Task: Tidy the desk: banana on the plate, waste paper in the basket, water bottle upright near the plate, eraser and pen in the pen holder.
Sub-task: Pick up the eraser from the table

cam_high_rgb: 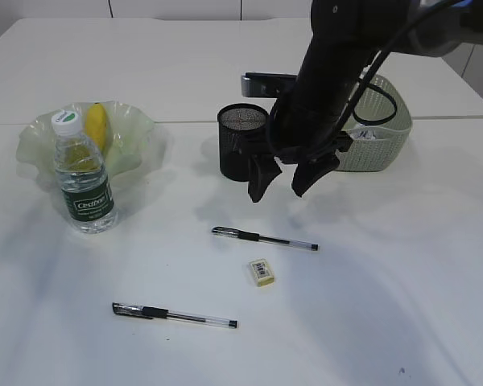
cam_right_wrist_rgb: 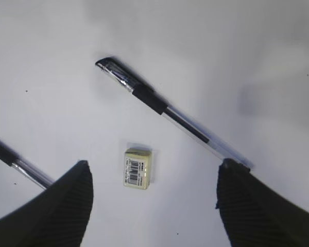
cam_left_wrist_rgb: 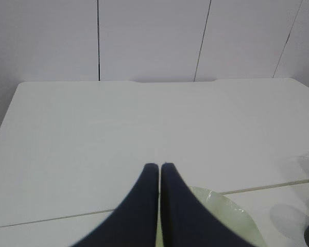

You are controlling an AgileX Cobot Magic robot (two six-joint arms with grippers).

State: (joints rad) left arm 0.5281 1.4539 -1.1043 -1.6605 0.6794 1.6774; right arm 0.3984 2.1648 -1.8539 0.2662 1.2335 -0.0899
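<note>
The banana [cam_high_rgb: 97, 125] lies in the pale green plate [cam_high_rgb: 137, 133] at the left. The water bottle [cam_high_rgb: 83, 177] stands upright just in front of the plate. A black pen [cam_high_rgb: 263, 238] and a small yellow eraser [cam_high_rgb: 262, 272] lie mid-table; both show in the right wrist view, the pen [cam_right_wrist_rgb: 167, 110] and the eraser [cam_right_wrist_rgb: 138, 168]. A second pen [cam_high_rgb: 174, 314] lies nearer the front, its end in the right wrist view [cam_right_wrist_rgb: 15, 164]. My right gripper [cam_high_rgb: 281, 178] hangs open above the pen and eraser [cam_right_wrist_rgb: 153, 177]. My left gripper [cam_left_wrist_rgb: 159, 165] is shut and empty held high, back from the plate.
A black mesh pen holder [cam_high_rgb: 242, 141] stands behind my right gripper. A pale green basket [cam_high_rgb: 380, 133] sits to its right, partly hidden by my right arm. The table's back edge and a seam run behind them.
</note>
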